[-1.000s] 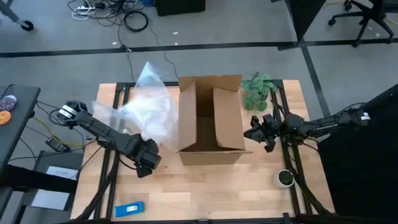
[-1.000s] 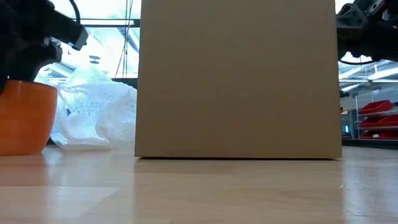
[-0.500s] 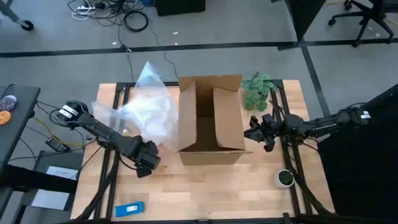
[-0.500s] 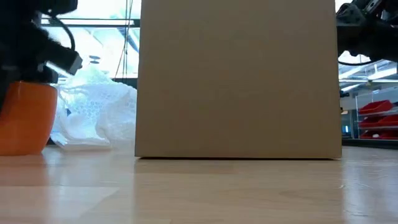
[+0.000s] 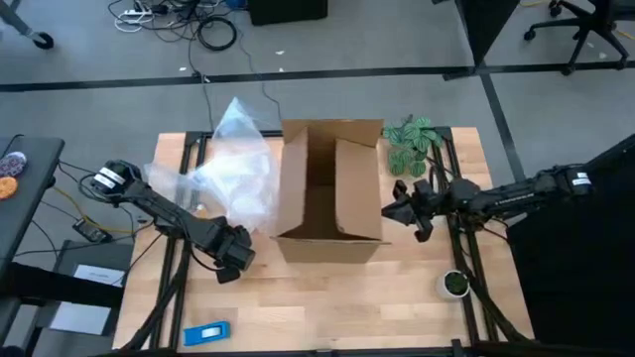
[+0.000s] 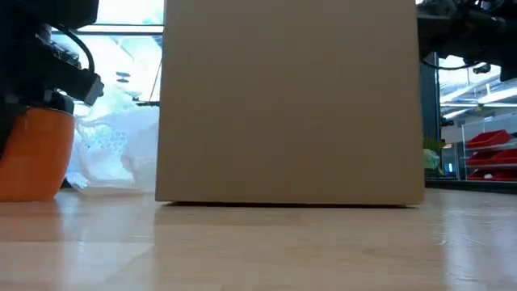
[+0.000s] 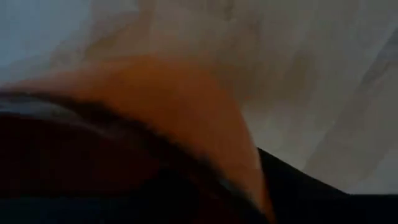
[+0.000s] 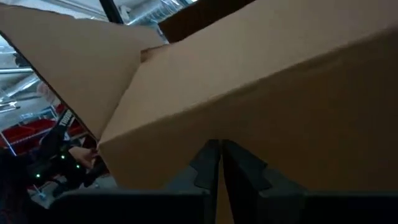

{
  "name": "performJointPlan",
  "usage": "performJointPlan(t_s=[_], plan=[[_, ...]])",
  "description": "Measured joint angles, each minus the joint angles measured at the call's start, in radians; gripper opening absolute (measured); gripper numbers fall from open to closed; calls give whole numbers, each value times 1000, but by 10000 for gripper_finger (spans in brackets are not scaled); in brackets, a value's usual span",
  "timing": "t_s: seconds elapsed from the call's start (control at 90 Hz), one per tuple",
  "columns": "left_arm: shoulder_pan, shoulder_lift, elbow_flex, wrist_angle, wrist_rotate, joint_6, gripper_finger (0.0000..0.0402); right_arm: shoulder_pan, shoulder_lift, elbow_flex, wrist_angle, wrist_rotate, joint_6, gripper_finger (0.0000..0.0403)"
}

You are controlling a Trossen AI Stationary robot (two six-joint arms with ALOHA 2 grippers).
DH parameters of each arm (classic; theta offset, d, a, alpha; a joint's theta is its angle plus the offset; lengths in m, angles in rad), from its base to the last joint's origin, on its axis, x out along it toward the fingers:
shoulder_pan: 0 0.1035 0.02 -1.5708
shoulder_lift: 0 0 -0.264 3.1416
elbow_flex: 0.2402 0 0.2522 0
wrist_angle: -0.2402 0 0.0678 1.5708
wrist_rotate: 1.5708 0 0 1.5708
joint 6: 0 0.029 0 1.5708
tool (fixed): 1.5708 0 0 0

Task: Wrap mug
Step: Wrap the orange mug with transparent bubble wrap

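Looking down, the left gripper sat low beside crinkled clear plastic; its finger state could not be told. Plain brown box stood open, unlabelled. The right gripper touched the box wall, fingers pressed together. Low down, the smooth orange mug stood under the left gripper. Left wrist showed an orange blur.

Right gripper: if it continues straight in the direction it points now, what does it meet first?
Most likely the cardboard box. The right gripper points at its side wall, and the right wrist view shows cardboard directly ahead of its closed fingers; it may already touch.
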Motion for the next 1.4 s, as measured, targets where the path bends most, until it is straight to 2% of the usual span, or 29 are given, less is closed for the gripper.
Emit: performJointPlan(t_s=[0.156,0.389,0.533,0.689,0.9,1.044,1.222,1.4], plan=[[0,0,0,7,12,1,54,2,32,17,-3,0,3,2],[0,0,2,17,42,1,14,37,16,87,-47,-34,-93,1],[0,0,2,18,45,1,14,61,-34,202,-259,-53,-147,0],[0,0,2,20,46,0,15,104,-43,397,-533,-8,-253,0],[0,0,2,22,46,-4,15,144,-2,631,-702,55,-378,0],[0,0,2,23,48,-4,15,144,62,715,-728,55,-392,0],[0,0,2,28,66,-5,16,140,225,777,-815,58,-350,0],[0,0,2,28,69,-3,16,86,384,881,-1088,59,-273,0]])
